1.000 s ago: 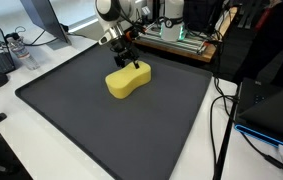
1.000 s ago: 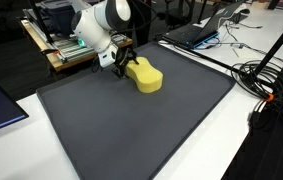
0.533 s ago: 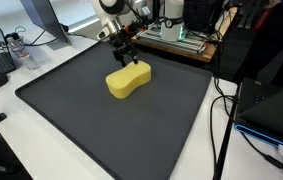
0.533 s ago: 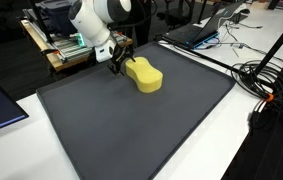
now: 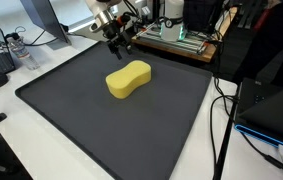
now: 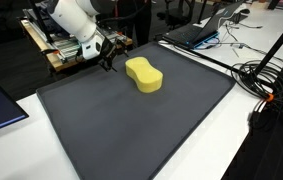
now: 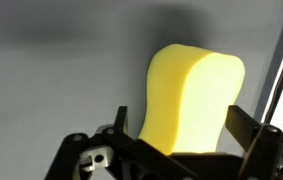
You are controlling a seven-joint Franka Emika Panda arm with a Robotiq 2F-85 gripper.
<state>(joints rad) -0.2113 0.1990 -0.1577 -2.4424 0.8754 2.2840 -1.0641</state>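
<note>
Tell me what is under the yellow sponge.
The yellow sponge lies flat on the dark mat, which shows all around it. The patch directly beneath is covered, so anything there cannot be seen. The open hand hangs apart from it.

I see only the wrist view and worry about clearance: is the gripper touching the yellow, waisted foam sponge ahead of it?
Observer: No. In an exterior view the gripper hangs open and empty, raised beside one end of the yellow, waisted foam sponge, with a gap between them.
Operator: Where does the sponge lie?
Observer: Flat on the dark grey mat, in the part nearest the wooden rack of electronics.
</note>
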